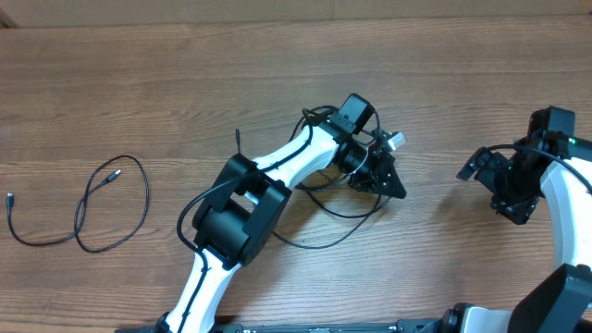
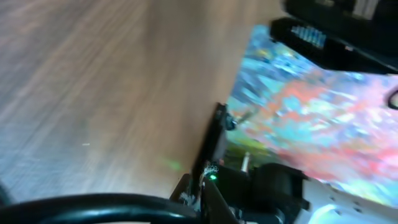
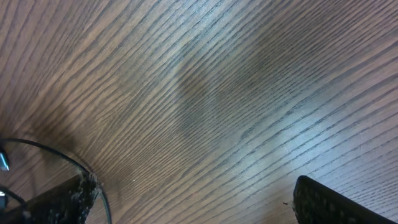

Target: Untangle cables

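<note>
Left gripper [image 1: 394, 184] central, cable [image 1: 114, 174] near left edge

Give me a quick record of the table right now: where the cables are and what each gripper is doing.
surface: brown wooden table
loose cable: thin black cord with silver-tipped ends, looped alone at far left
second cable: thin black cord looping beneath the left arm, mid-table
left gripper: shut, by second cable; grip unclear
right gripper: open, empty, over bare wood
</note>
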Controlling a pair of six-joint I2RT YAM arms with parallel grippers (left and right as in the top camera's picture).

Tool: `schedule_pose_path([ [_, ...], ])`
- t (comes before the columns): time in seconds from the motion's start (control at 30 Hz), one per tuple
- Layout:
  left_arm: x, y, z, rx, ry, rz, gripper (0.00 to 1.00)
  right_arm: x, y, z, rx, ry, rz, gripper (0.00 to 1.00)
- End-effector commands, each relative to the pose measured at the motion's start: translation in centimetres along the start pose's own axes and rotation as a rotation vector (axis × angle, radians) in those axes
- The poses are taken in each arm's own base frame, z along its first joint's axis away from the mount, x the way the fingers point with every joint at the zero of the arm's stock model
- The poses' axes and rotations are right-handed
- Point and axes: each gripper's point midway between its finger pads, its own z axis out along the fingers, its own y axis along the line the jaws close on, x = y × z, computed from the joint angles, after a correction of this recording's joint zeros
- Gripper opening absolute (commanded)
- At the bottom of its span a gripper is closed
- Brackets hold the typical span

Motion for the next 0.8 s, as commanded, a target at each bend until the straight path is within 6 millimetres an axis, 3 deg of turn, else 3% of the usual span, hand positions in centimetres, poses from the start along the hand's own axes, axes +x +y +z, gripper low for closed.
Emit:
schedule_pose_path([
  [0.0, 0.6, -0.6, 0.2, 0.068, 0.033, -0.007, 0.04, 0.0, 0.2, -0.1, -0.003, -0.003, -0.002, 1.0],
  [0.2, -0.1, 1.1, -0.7, -0.027, -0.013, -0.005, 0.04, 0.0, 0.2, -0.1, -0.003, -0.003, -0.002, 1.0],
  [0.37, -1.0, -0.7, -3.9, -0.028, -0.075, 0.064, 0.04, -0.1, 0.2, -0.1, -0.003, -0.004, -0.003, 1.0],
  [0.57, -2.2, -6.7, -11.3, -0.07, -0.253, 0.25, 0.04, -0.1, 0.2, -0.1, -0.004, -0.005, -0.003, 1.0],
  [0.77, -1.7, -12.3, -21.3, -0.255, -0.534, 0.388, 0.04, -0.1, 0.2, -0.1, -0.004, -0.005, -0.003, 1.0],
])
